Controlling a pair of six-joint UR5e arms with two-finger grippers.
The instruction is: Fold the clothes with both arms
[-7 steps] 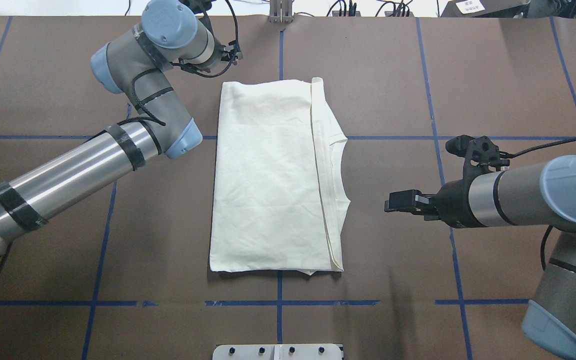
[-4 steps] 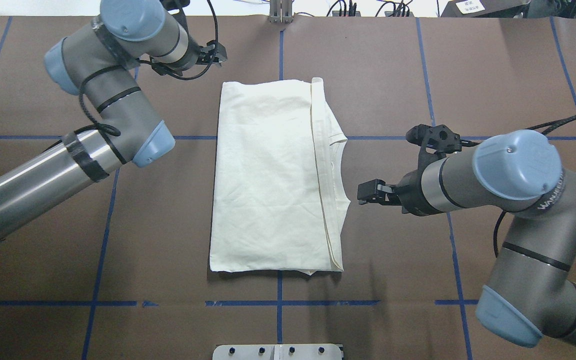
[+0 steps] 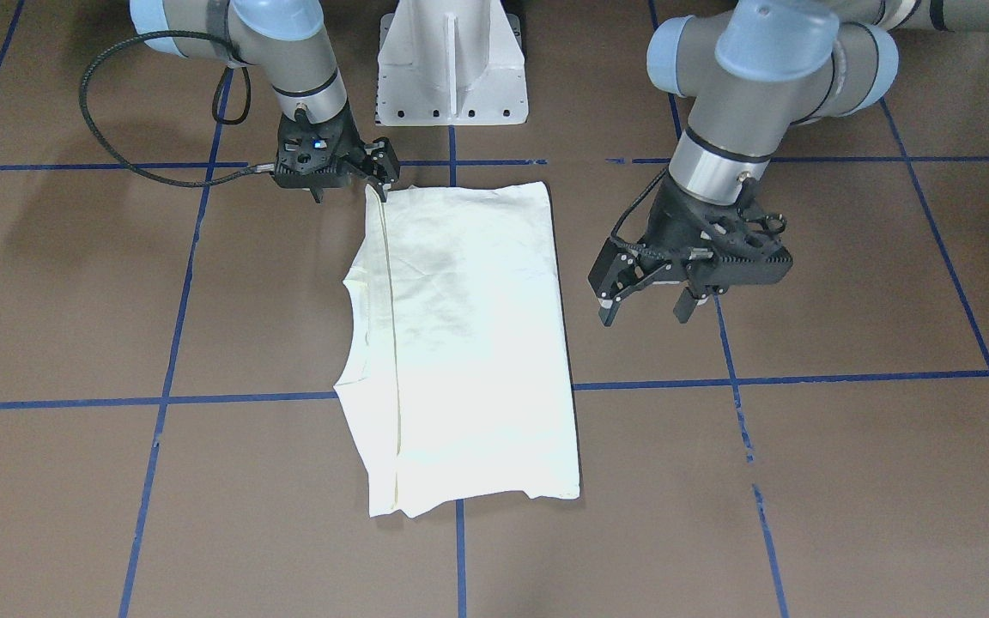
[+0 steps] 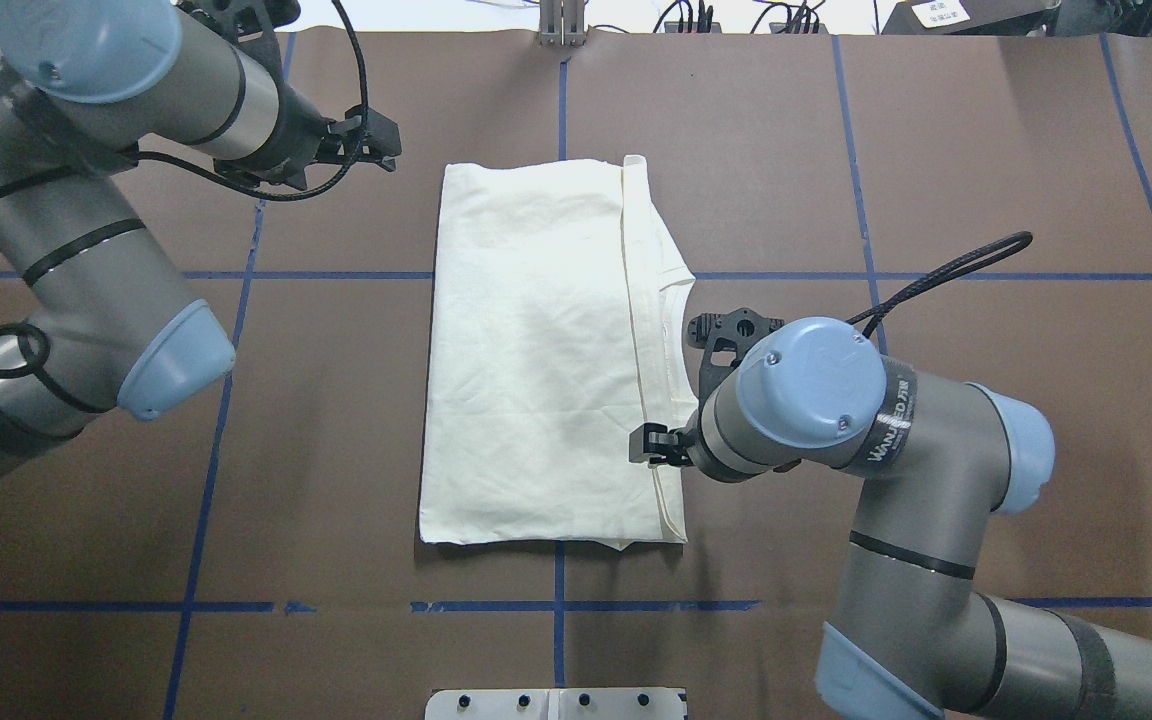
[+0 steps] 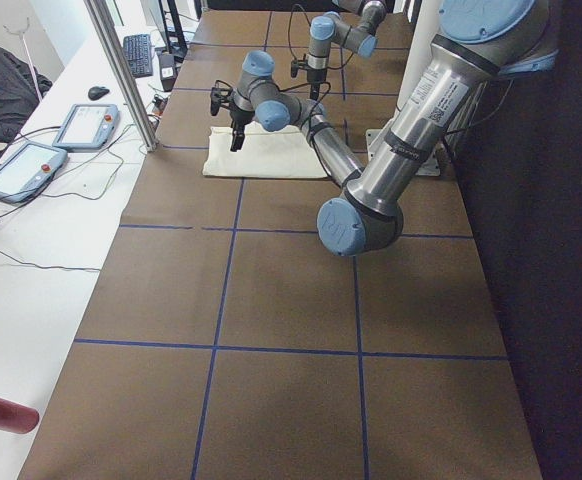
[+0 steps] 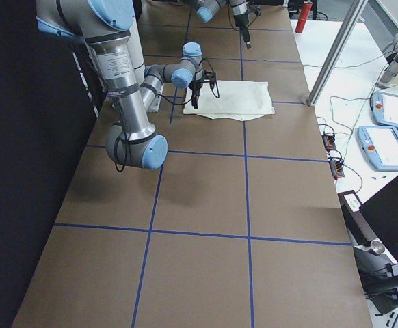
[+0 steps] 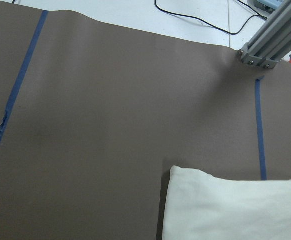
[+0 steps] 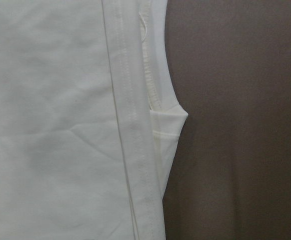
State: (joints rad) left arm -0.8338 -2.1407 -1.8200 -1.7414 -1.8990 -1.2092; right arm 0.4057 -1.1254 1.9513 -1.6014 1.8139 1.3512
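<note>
The clothes are one cream shirt (image 4: 536, 350), folded into a tall rectangle and lying plain side up on the brown table; its collar edge points toward my right arm. The shirt (image 3: 469, 343) lies flat, and no print shows. My right gripper (image 4: 648, 446) hangs over the shirt's right edge near the corner closest to my base. The right gripper (image 3: 381, 174) looks open with nothing in it. The right wrist view shows part of the shirt (image 8: 60, 125) and the bare table beside it. My left gripper (image 3: 645, 307) is open and empty, raised off the shirt's far left corner (image 7: 235, 210).
Blue tape lines grid the brown table cover (image 4: 786, 150). The white pedestal base (image 3: 452, 77) stands at the near edge. An aluminium post (image 7: 270, 42) rises at the far edge. Teach pendants (image 5: 16, 170) and cables lie on the white side table.
My right arm has swung in to the left, bringing its gripper from beside the shirt to over its right edge. The left arm has drawn back leftward, away from the shirt's far corner.
</note>
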